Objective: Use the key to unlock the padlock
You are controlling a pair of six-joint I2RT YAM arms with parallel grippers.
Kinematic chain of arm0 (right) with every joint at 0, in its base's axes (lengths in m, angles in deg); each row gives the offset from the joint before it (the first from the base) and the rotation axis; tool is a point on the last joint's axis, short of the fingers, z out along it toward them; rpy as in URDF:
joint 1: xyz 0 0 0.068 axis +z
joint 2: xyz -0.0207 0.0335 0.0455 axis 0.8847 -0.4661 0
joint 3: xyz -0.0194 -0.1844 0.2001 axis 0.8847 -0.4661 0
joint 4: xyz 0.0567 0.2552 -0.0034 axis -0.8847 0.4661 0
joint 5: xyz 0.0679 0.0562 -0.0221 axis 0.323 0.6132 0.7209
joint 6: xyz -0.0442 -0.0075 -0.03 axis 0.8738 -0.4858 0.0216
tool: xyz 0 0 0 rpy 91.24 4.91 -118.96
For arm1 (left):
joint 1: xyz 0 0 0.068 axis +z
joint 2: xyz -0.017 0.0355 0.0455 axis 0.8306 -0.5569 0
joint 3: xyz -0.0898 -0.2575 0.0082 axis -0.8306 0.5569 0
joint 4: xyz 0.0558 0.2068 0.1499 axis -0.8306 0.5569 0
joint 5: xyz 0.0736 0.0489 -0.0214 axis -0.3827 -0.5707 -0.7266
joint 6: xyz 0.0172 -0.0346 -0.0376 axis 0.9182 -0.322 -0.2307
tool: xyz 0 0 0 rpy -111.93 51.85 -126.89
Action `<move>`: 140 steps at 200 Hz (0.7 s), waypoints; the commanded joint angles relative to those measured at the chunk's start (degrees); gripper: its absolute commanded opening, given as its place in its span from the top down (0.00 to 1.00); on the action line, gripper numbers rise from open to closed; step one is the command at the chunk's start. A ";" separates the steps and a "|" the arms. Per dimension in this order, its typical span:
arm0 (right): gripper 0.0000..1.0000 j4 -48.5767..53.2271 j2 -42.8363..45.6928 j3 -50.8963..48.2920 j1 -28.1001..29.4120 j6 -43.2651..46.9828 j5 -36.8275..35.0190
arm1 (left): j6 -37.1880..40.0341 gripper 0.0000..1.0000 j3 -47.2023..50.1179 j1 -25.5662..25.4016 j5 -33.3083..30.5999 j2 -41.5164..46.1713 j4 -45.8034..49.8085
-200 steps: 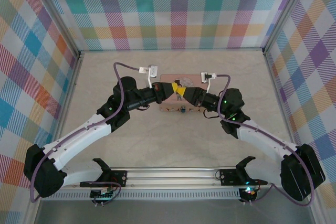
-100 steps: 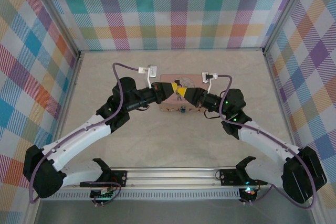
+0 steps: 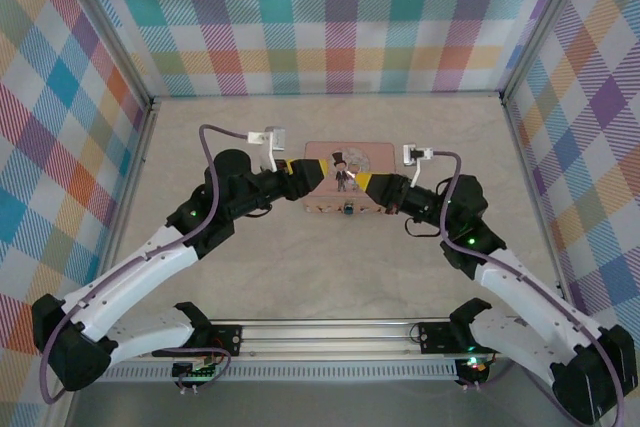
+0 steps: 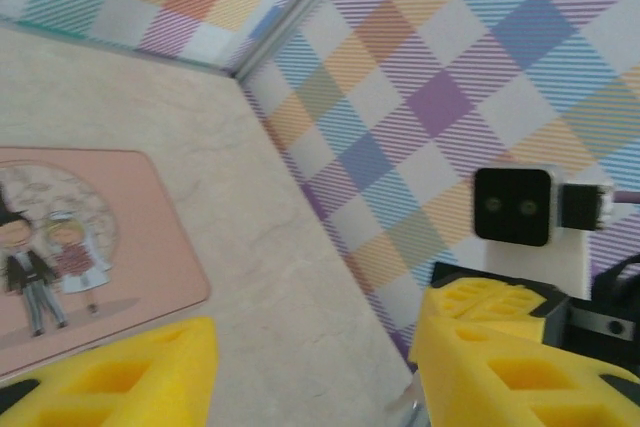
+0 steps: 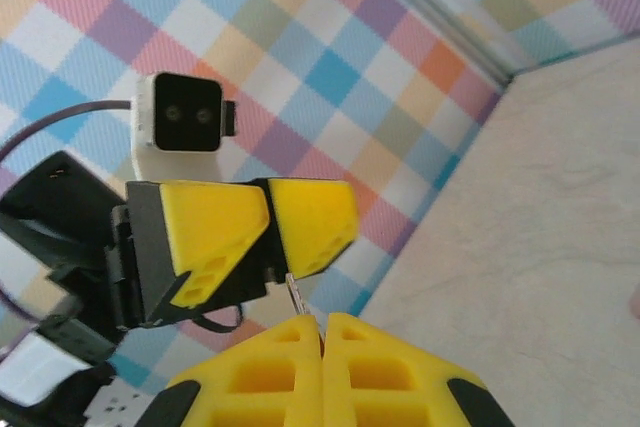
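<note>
One thin silvery key sticks out just past the tips of the right gripper, whose yellow jaws are pressed together on it, so the key is pinched at its base with the blade showing beyond them. Down at the near wall of the pink tin, just on the near side of the gap between the two sets of jaws, sits a tiny dark piece that I take to be the padlock; it is too small to make out its keyhole. Across the tin's lid, the left gripper faces the right one, its jaws standing apart with nothing between them. Both grippers hover over the lid, above the pale table inside the plaid walls. By my reading, the key is in hand and the step now is getting it into the lock, which has not begun. The next move calls for lowering the right jaws toward the tin's near wall, lining the blade up with the keyhole, and probably closing the left jaws on the padlock to steady it before any turn.
</note>
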 commanded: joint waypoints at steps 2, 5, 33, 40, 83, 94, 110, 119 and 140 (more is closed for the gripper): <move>1.00 17.03 3.32 4.21 -0.47 10.59 -7.67 | 2.45 0.45 -1.49 0.79 -5.77 -0.16 9.22; 1.00 18.65 3.53 4.67 -0.47 11.44 -8.79 | 2.32 0.45 -1.63 0.86 -6.30 -0.43 10.08; 1.00 30.96 3.31 8.15 -0.63 18.88 -21.01 | 1.52 0.36 -1.38 1.85 -9.11 -4.18 14.47; 1.00 33.19 2.68 8.79 -0.70 20.23 -24.34 | 1.51 0.35 -1.17 2.11 -9.30 -5.36 14.77; 1.00 40.25 -4.27 11.88 -1.24 25.66 -43.40 | 1.81 0.13 -1.37 3.52 -12.46 -12.27 15.53; 1.00 41.36 -6.65 12.43 -1.64 26.18 -48.25 | 1.75 0.06 -1.71 4.19 -12.91 -14.09 15.30; 1.00 42.94 -10.68 13.27 -3.15 25.60 -53.09 | 2.25 0.00 -2.30 4.97 -13.61 -16.91 14.52; 1.00 43.11 -12.95 13.69 -4.66 24.97 -53.78 | 2.11 0.00 -3.01 5.71 -13.48 -18.70 14.53; 1.00 43.02 -18.83 14.85 -8.23 23.83 -53.94 | 1.92 0.00 -4.46 7.51 -12.88 -22.81 13.49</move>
